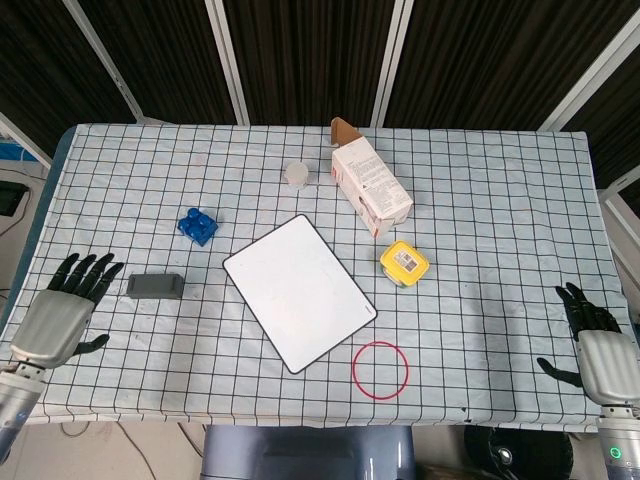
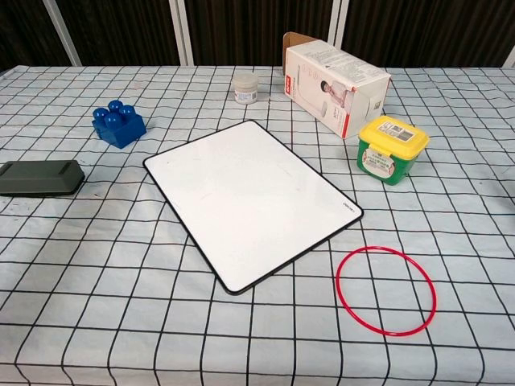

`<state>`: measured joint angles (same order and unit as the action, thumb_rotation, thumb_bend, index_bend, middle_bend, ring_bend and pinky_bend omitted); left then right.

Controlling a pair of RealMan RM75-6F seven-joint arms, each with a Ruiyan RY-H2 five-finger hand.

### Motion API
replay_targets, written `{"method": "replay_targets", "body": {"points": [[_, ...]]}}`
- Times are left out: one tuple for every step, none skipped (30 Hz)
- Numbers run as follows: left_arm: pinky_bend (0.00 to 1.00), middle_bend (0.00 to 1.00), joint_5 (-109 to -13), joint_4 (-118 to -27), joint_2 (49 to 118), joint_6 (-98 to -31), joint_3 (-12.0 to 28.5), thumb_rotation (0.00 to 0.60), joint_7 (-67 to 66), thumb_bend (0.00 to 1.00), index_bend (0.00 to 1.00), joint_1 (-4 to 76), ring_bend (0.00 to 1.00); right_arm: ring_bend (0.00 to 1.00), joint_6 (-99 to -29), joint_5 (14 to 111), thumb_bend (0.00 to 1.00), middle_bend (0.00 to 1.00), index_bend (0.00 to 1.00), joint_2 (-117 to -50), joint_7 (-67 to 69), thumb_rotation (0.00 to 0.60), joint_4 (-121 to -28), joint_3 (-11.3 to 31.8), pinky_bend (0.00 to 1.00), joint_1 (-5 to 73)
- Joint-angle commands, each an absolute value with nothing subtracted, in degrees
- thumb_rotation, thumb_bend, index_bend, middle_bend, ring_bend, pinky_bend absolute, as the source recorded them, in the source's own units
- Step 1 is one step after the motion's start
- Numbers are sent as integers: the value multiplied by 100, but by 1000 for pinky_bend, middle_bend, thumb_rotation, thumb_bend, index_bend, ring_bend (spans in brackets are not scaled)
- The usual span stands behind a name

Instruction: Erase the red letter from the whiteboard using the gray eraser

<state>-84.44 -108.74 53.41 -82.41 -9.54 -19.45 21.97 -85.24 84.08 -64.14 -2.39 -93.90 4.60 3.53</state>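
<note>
Eraser (image 1: 154,286) lies flat on the checked cloth (image 1: 480,200) near the table's left side, apart from the left hand (image 1: 58,315), which hangs at the left edge with fingers spread and nothing in it. The right hand (image 1: 598,352) sits off the table's right corner, fingers apart and empty too; the chest view shows neither hand.

Right of the eraser, the whiteboard (image 1: 299,291) lies at a slant in the middle of the cloth, its face white with no red letter to be seen in either view. A blue block (image 1: 198,226) stands between eraser and board, a little farther back.

Behind the board a small white jar (image 2: 245,87) stands with its lid on. Beside it a carton (image 2: 334,76) lies on its side, its far flap open; what is inside is hidden. A green tub (image 2: 391,149) with a yellow lid stands shut in front of the carton. A red ring (image 2: 385,289) lies flat near the board's front corner.

Dark slatted panels back the table.
</note>
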Motion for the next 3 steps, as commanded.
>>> {"method": "replay_targets", "body": {"points": [[0, 0, -8689, -10806, 5248, -8433, -1084, 600, -1794, 72, 0, 1961, 0, 186, -8533, 8424, 53, 78, 75, -6417, -244, 600, -9377, 461, 204, 356], [0, 0, -8717, -10778, 5247, -8437, -1100, 600, -1776, 72, 0, 1924, 0, 184, -8538, 8430, 53, 78, 75, -6417, -245, 600, -9373, 462, 202, 357], [0, 0, -8728, -10765, 5248, -8438, -1104, 600, -1764, 72, 0, 1908, 0, 182, -8541, 8434, 53, 77, 74, -6418, -245, 600, -9370, 462, 199, 356]]}}
